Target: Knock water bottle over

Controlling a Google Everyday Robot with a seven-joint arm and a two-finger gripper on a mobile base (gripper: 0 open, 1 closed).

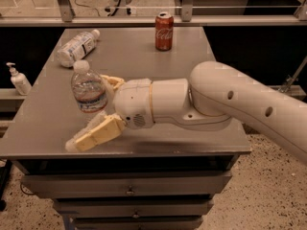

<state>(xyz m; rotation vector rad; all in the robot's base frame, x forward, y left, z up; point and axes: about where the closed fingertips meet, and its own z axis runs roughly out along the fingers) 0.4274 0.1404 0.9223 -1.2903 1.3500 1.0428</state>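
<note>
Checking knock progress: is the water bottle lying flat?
No, the water bottle is cap-up, roughly upright, with the open claw straddling its lower part.

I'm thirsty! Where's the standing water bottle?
In the camera view, the water bottle stands left on the table, between the fingers of the open gripper.

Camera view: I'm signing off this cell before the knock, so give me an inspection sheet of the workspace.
Surface: grey table top, metal-looking.
Job's things: water bottle standing cap up near the left edge.
Clutter: red soda can upright at the back; white-label bottle lying back left.
Grippers: gripper open, one finger either side of the water bottle; contact unclear.
Cables: dark cable on the floor behind.
Surroundings: pump bottle on a ledge left; drawers below.
</note>
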